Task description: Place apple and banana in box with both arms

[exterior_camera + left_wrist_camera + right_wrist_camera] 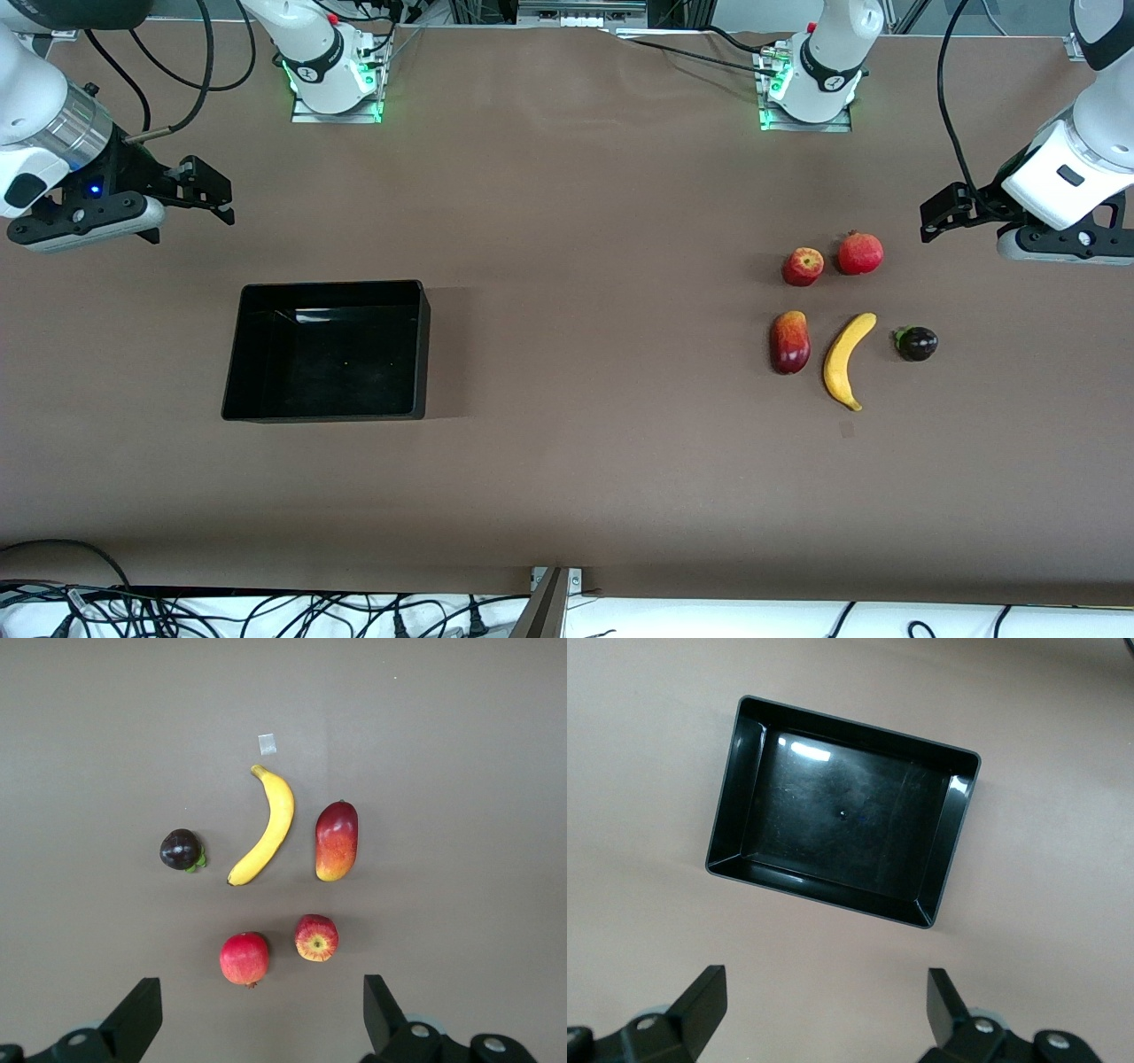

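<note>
**Cut off or unclear: arms, grippers, small marks**

- Right arm [35,133]: cropped at the front view's 9 o'clock edge; upper links out of frame.
- Left arm [1076,151]: cropped at the 3 o'clock edge.
- Left gripper [257,1019]: only two spread fingertips show, at 6 o'clock of its wrist view.
- Right gripper [824,1014]: likewise, body cut off.
- Pale square [267,744] at the banana's [266,828] tip: too small to identify.
- Speck inside box [843,813]: unidentifiable.
</note>
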